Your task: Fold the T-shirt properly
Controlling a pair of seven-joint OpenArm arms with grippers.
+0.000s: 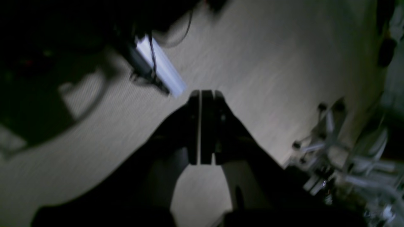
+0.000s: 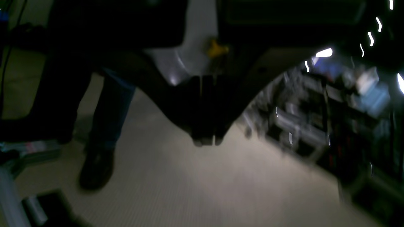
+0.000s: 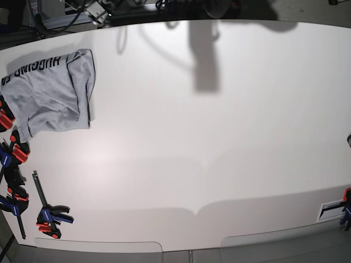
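Lying folded at the far-left corner of the table (image 3: 208, 137), the T-shirt (image 3: 52, 96) is a compact grey bundle with black block lettering along its far edge, reading mirrored and upside-down in the base view. Its left side runs off the table's left edge, partly cut by the frame. Neither gripper touches it.

Neither arm appears in the base view; only a dark shadow falls on the table near the far edge, centre.

Left gripper (image 1: 202, 94): jaws pressed together, just a thin slit between them, nothing held. Its wrist view is dark and blurred, looking at pale carpet-like floor (image 1: 268, 63), with a bright metal bar (image 1: 161, 67) and cables beyond the fingertips and chair bases (image 1: 331, 126) at the right.

Right gripper (image 2: 206, 142): jaws likewise closed, empty. Its wrist view is also blurred, showing floor, a person's leg in dark trousers with a dark shoe (image 2: 96, 170) at the left, and cluttered racks (image 2: 331, 119) at the right.

Red-and-blue bar clamps (image 3: 49, 216) sit along the table's left edge towards the near-left corner, the topmost right against the T-shirt; another clamp (image 3: 345, 211) at the right edge near the near-right corner.
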